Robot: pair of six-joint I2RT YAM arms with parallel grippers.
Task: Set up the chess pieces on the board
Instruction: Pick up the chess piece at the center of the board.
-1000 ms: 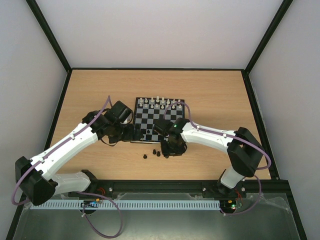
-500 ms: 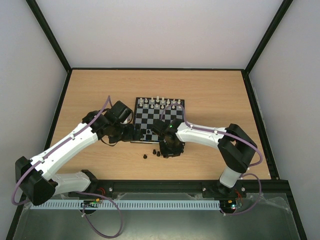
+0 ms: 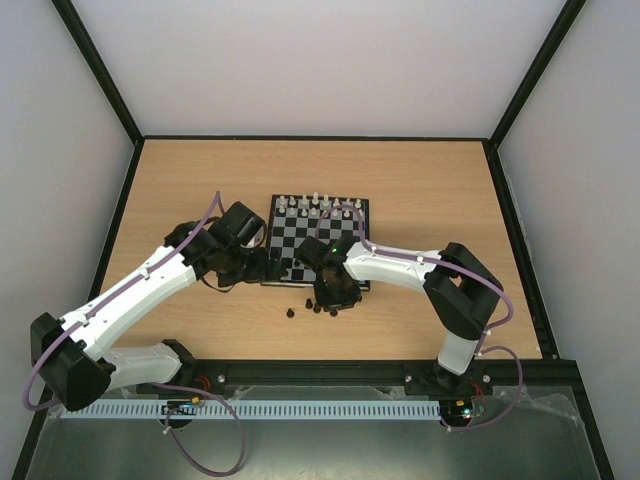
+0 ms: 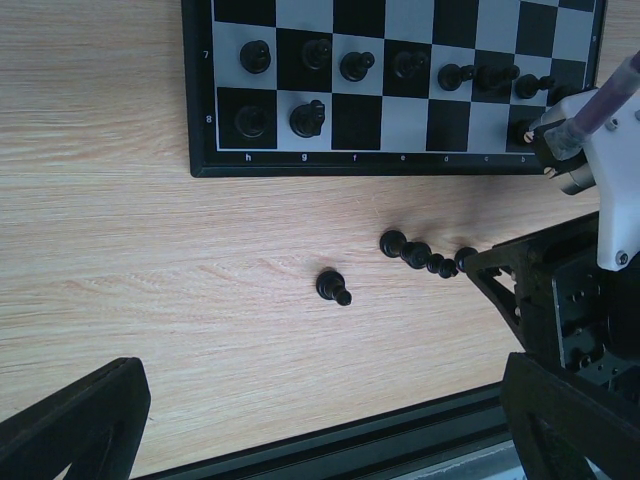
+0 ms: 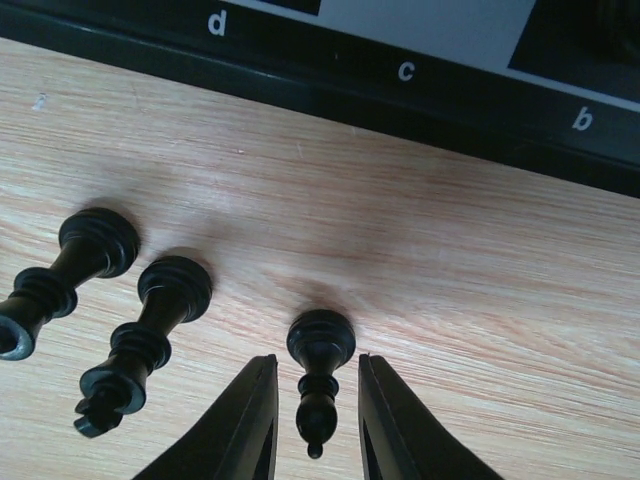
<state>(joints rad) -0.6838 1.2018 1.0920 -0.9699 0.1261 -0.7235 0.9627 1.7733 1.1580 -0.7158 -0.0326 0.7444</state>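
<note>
- Table: the board lies mid-table, black chess pieces on its near rows.
- Left gripper: jaws wide apart, empty, by the board's left edge.
- Right gripper: fingers narrowly apart, straddling a loose black piece on the table just off the board.

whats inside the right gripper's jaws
One black piece sits on the table in the right gripper, with a sliver of bare wood showing on each side. Its underside, and the table under the fingers, are covered.
</note>
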